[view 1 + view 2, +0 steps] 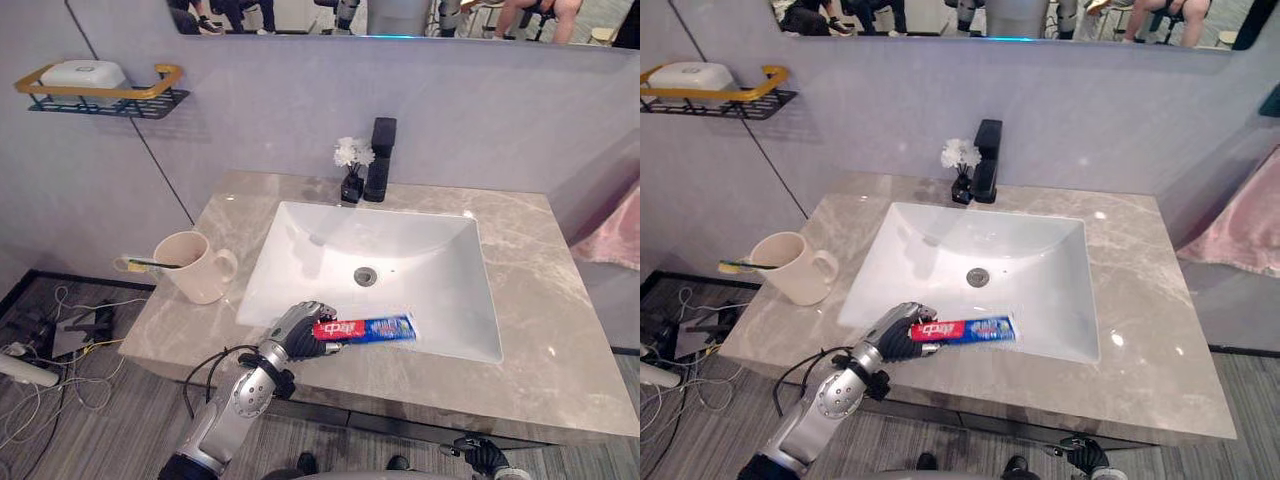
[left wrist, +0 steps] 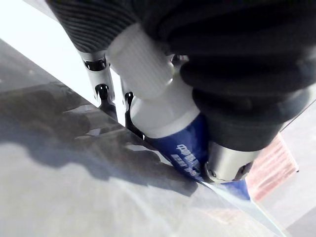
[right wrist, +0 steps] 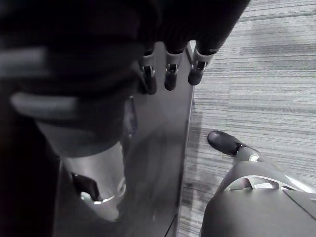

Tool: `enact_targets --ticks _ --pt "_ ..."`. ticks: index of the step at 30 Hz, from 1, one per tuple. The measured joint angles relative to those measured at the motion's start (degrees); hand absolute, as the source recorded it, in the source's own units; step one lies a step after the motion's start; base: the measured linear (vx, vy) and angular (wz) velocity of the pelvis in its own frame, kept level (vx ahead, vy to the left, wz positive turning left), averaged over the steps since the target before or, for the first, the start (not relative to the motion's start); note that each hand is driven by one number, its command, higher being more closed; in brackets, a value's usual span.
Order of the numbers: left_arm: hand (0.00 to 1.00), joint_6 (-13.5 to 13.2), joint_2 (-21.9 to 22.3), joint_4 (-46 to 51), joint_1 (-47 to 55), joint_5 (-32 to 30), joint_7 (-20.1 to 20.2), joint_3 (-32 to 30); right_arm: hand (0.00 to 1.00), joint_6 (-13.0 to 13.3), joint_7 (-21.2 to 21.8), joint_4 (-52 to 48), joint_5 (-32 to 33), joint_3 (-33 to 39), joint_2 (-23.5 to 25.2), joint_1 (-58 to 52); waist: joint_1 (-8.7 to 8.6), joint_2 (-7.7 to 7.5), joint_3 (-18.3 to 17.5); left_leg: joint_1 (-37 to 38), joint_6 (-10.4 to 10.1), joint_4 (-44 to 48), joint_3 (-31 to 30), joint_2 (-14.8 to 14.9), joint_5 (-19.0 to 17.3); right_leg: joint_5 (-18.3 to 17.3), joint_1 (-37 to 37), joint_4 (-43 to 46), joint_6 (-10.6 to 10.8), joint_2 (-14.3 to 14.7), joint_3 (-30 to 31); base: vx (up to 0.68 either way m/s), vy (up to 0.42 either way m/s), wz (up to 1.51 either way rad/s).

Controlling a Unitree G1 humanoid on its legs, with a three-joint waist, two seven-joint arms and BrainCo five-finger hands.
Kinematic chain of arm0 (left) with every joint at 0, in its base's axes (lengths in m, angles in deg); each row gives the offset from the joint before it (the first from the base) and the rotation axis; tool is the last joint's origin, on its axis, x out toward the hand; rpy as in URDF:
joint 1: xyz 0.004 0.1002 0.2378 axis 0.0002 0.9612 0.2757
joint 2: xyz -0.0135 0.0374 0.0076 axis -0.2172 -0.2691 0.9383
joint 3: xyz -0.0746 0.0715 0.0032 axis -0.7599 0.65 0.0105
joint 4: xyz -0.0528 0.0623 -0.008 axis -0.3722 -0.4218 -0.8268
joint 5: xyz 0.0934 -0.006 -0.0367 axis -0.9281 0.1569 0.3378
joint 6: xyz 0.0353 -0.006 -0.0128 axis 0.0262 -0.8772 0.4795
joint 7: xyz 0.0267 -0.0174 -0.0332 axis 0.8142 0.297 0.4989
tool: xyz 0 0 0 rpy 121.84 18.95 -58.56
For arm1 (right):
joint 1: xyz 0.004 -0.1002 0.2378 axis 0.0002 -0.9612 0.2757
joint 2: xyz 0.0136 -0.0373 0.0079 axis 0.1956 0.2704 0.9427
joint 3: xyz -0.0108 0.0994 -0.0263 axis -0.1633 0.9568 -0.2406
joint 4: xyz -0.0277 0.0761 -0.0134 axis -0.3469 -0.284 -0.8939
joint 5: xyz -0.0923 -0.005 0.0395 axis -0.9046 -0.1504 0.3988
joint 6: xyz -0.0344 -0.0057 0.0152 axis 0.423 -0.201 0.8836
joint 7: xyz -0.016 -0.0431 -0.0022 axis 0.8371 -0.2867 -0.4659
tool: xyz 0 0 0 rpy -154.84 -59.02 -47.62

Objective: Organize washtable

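**Toothpaste in your left hand at the basin's near rim**

Your left hand (image 1: 300, 330) is clamped round the cap end of the red-and-blue toothpaste tube (image 1: 375, 328). The fingers are curled over the top and the thumb sits underneath. In the left wrist view the white shoulder of the tube sits deep in the palm, so the hold looks firm rather than a fingertip pinch.

The tube lies flat and points to the right along the near rim of the white rectangular sink basin (image 1: 400, 250). Its far end reaches over the basin's slope. You have probably taken it by the stiff end because the soft body would fold.

To the left of the basin, on the grey marble desk (image 1: 560, 330), stands a cream ceramic mug (image 1: 195, 265). A yellow-green toothbrush (image 1: 150, 264) rests across its mouth. That mug is the likely home for the tube, so you will need to tip it upright before you lower it in.

Behind the basin stand the black tap (image 1: 380, 160) and a small black vase of white flowers (image 1: 352, 170), both well clear of that route.

Your right hand (image 1: 485, 455) hangs below the desk's front edge, to the right of the basin. Its fingers are loose and hold nothing.
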Motion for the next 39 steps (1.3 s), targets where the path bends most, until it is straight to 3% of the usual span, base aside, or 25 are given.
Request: enact_targets --ticks 9,17,21,27,29,33,39 --pt "1.00 1.7 1.6 0.0 1.4 1.9 -2.8 -1.8 0.00 0.2 -1.5 -2.2 4.5 7.3 2.4 0.4 -0.54 0.50 0.5 1.2 -0.1 0.1 4.0 0.3 -1.2 0.2 -0.6 -0.2 0.0 0.1 3.5 0.00 0.029 -0.21" --pt "1.00 2.6 4.1 0.4 0.6 6.5 -4.7 -1.5 0.00 0.5 -4.8 -4.6 6.0 18.3 1.7 1.2 -0.68 0.28 0.5 1.5 -0.3 0.2 6.3 1.0 -1.5 0.5 -1.6 0.0 -0.3 0.7 5.7 0.02 0.010 -0.17" --pt "1.00 3.0 6.1 0.4 -5.9 8.0 -5.0 0.7 0.00 0.0 -6.4 -5.7 6.1 26.8 -1.4 1.2 -0.61 -0.16 0.4 1.3 -0.2 0.2 6.3 1.0 -1.6 0.5 -1.6 0.0 -0.3 0.7 5.9 0.02 0.013 0.04" --pt "1.00 3.0 8.1 0.4 -11.3 10.0 -5.2 1.8 0.00 -1.1 -7.4 -13.4 5.2 30.0 -4.6 0.5 -1.30 -1.31 0.3 1.3 0.0 1.0 6.6 1.0 -2.3 0.6 -1.5 0.1 -0.2 0.7 6.5 0.00 0.016 -0.05" --pt "1.00 3.0 8.1 0.4 -11.6 10.3 -5.2 1.9 0.00 -2.4 -7.3 -18.4 3.3 31.4 -5.3 0.1 -1.93 -1.81 0.5 1.4 0.1 2.2 7.0 1.0 -3.1 0.5 -1.4 0.6 -0.2 0.7 7.1 0.00 0.029 -0.13" --pt "1.00 3.3 8.2 0.4 -11.9 10.3 -4.8 1.8 0.00 -2.4 -7.1 -29.9 2.0 34.4 -7.7 -0.6 -2.87 -1.82 0.3 1.5 0.4 3.4 7.7 0.8 -4.0 0.5 -1.4 1.2 -0.1 0.5 7.6 -0.02 0.035 -0.10" --pt "1.00 3.9 8.2 0.6 -11.9 10.3 -4.6 -0.9 0.00 -1.1 -7.0 -42.8 1.3 36.7 -16.5 1.3 -3.34 -1.97 -0.1 2.0 0.6 4.2 8.3 0.6 -4.3 0.2 -1.5 2.6 0.3 0.1 8.7 -0.02 0.023 -0.04"
